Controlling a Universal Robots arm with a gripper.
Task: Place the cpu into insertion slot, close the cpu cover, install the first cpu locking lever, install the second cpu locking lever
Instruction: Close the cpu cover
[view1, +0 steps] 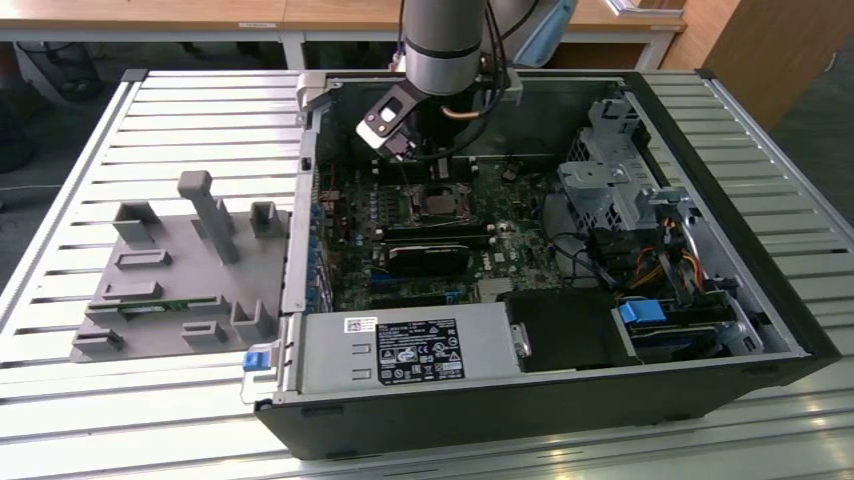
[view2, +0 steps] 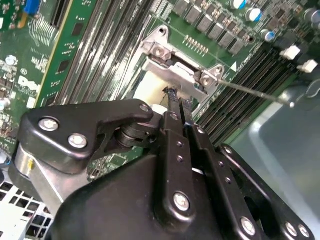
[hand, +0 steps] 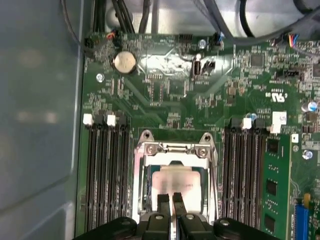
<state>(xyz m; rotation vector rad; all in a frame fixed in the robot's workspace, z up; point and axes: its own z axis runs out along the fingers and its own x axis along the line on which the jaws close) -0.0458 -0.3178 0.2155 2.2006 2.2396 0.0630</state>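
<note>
Silvery-grey square cpu (hand: 176, 179) lies under your clenched black end effector (hand: 170, 199): likely light, stiff, fragile; take it by edges only.

Memory slots (hand: 107, 175) are flanking the insertion slot (hand: 141, 175) on two sides, the case wall (hand: 40, 125) is standing beyond one row, cables (hand: 120, 15) are running past one edge of the circuit board (hand: 165, 95), and the gripper (hand: 170, 198) is occupying the room above the slot.
</note>
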